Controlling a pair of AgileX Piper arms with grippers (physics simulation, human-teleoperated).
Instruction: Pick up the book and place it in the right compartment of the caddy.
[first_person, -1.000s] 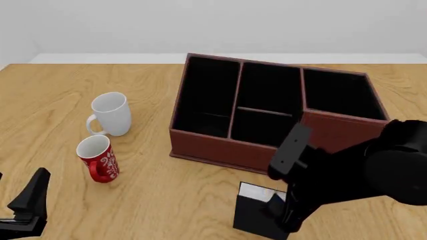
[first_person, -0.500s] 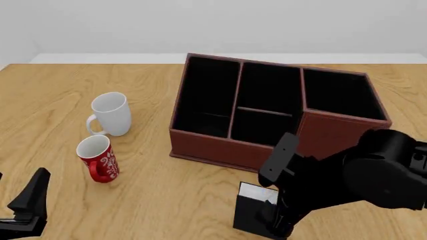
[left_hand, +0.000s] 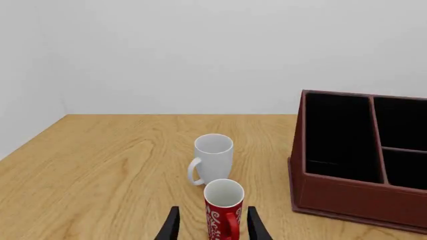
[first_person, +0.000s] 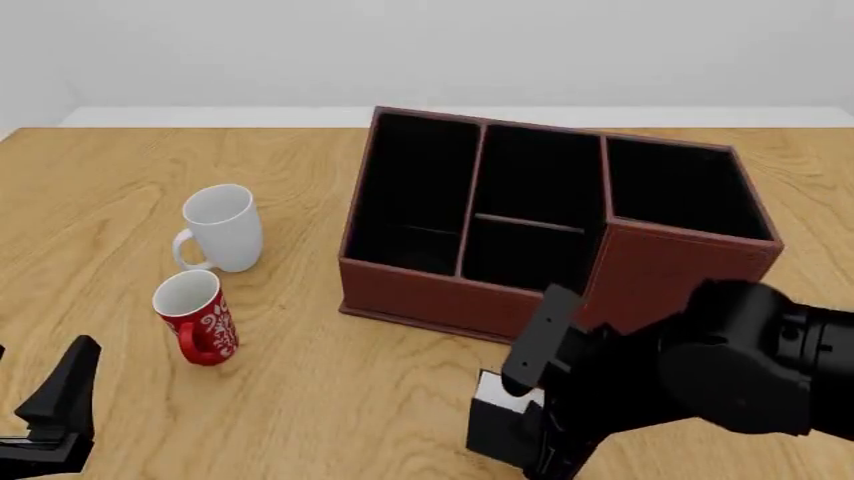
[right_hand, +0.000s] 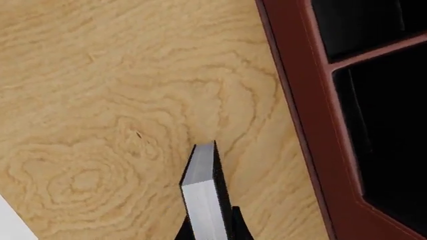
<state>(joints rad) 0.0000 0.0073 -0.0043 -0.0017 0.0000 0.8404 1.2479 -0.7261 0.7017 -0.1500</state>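
The black book (first_person: 491, 432) stands upright on the table just in front of the caddy (first_person: 467, 296), its white page edges facing up. My right gripper (first_person: 537, 446) reaches down over it from the right, and the arm hides most of the book. In the right wrist view the book (right_hand: 203, 192) sits between the gripper's (right_hand: 209, 226) dark fingers (right_hand: 238, 226), which press against both covers. The right compartment (first_person: 681, 185) is black-lined and holds nothing. My left gripper (first_person: 60, 405) hangs open at the near left, holding nothing.
A white mug (first_person: 220, 228) and a red patterned mug (first_person: 194, 318) stand left of the caddy. In the left wrist view the red mug (left_hand: 223, 210) is just beyond the open left gripper (left_hand: 212, 223), with the white mug (left_hand: 213, 157) behind it.
The right arm has come lower and a little left over the book, covering more of it. The book, mugs and left arm have not moved.
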